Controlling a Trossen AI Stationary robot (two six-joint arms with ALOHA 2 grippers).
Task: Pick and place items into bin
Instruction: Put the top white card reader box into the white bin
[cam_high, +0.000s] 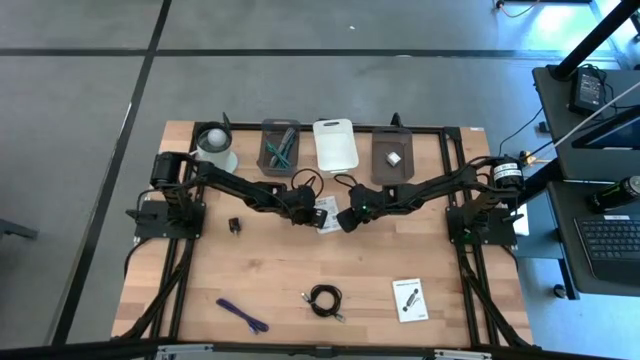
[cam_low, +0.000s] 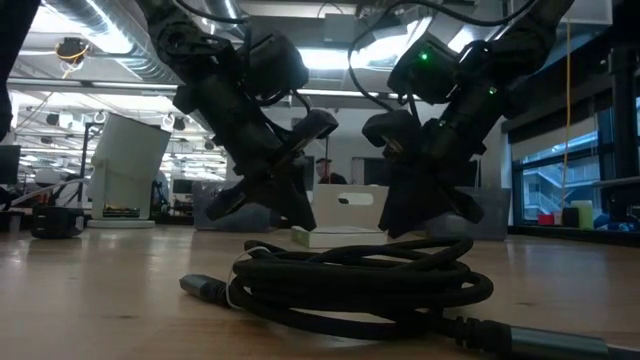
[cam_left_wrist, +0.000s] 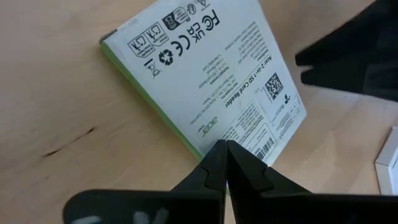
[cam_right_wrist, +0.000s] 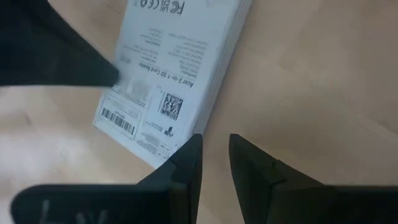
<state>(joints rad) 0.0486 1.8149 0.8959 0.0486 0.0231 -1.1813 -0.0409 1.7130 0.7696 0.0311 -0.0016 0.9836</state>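
Along the table's far edge, one bin (cam_high: 279, 147) held teal tools (cam_high: 283, 146); another (cam_high: 391, 158) held a whitish piece (cam_high: 394, 157). Mid-table, the left gripper (cam_left_wrist: 226, 163), fingers closed, and the right gripper (cam_right_wrist: 215, 162), fingers slightly parted, flanked the printed card (cam_left_wrist: 205, 68).

Even, soft overhead light fills the high view, so the wooden table (cam_high: 300, 265) carries only faint shadows beneath the arms, while a bluish glare burns at the upper right corner. In the low view, bright ceiling strips and a daylit window backlight both arms into near-silhouettes, and the coiled black cable (cam_low: 350, 285) close to the lens is soft. Both wrist views are warm and evenly lit; the printed card (cam_left_wrist: 205, 74) reads sharply, the near fingers blur.
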